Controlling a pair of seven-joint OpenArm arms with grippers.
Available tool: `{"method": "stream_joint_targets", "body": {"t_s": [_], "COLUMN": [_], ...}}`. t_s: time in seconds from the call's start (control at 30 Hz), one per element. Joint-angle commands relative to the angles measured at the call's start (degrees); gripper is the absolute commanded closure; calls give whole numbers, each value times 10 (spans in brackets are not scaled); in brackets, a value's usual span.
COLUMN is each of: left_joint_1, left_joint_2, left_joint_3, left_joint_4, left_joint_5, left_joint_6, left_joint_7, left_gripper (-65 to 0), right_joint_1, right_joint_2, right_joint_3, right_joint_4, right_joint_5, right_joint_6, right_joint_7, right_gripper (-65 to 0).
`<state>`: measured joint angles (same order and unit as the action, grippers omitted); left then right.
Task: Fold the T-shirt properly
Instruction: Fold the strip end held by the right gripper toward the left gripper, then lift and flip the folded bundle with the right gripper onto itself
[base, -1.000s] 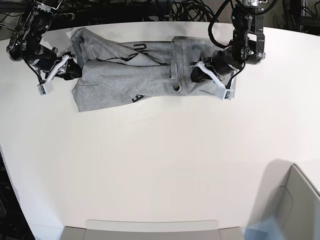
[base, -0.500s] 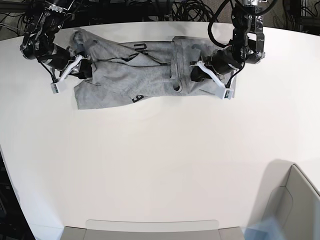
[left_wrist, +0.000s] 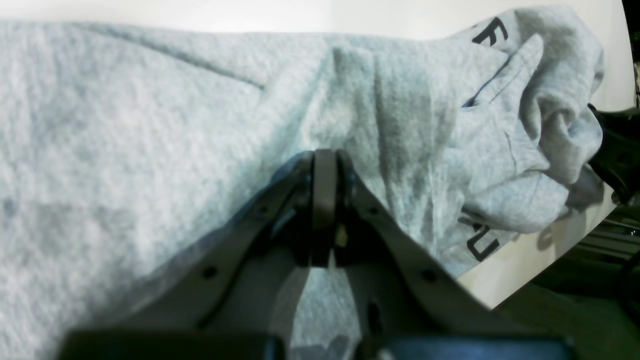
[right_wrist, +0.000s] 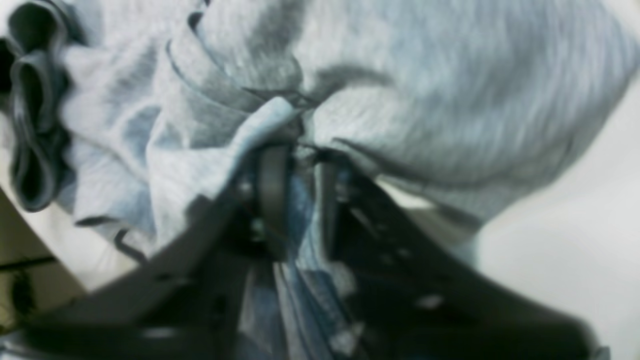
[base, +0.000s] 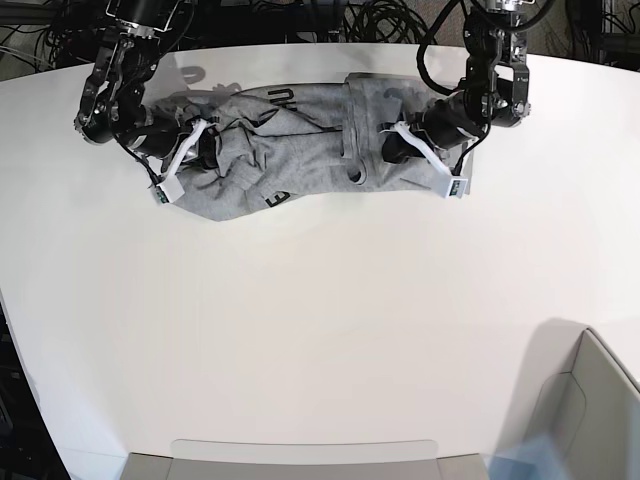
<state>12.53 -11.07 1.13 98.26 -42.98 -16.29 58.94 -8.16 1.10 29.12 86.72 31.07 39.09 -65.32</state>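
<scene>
The heather-grey T-shirt (base: 300, 150) lies bunched in a long band at the far side of the white table (base: 320, 320). Black lettering (base: 276, 197) shows on its folds. My left gripper (base: 392, 148) is at the shirt's right end in the base view. In the left wrist view the left gripper (left_wrist: 325, 160) is shut, pinching the shirt (left_wrist: 150, 125). My right gripper (base: 205, 150) is at the shirt's left end. In the blurred right wrist view the right gripper (right_wrist: 299, 150) is closing on a fold of the shirt (right_wrist: 450, 100).
A grey bin (base: 305, 460) sits at the table's near edge and another (base: 590, 410) at the near right corner. Black cables (base: 370, 20) lie behind the table's far edge.
My right gripper has moved to the right in the base view, dragging the shirt's left end toward the middle, so the shirt is shorter and more bunched. The left arm has not moved.
</scene>
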Motion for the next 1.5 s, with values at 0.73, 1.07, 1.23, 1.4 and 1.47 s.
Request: {"method": "stream_joint_targets", "body": {"t_s": [0.73, 1.07, 1.23, 1.4, 1.47], "left_joint_1": [8, 43, 47, 47, 47], "left_joint_2": [-2, -1, -3, -4, -3], "left_joint_3": [-8, -109, -151, -156, -156], "left_joint_4": [139, 139, 138, 138, 138], "left_joint_5": [-10, -10, -10, -10, -10], "left_joint_6": [-5, -5, -6, -6, -6], "left_joint_7": [-4, 1, 2, 2, 2], "left_gripper": [0, 0, 0, 0, 0], "right_joint_1": [181, 159, 152, 157, 157], "right_joint_2": [178, 182, 146, 113, 113], "right_joint_3": [78, 15, -3, 1, 1], "right_joint_4": [-182, -68, -36, -32, -32], "right_joint_5": [-85, -84, -106, -152, -152], "right_joint_6": [9, 9, 9, 9, 9], "right_joint_7": [36, 51, 51, 55, 55], "right_gripper": [0, 0, 0, 0, 0]}}
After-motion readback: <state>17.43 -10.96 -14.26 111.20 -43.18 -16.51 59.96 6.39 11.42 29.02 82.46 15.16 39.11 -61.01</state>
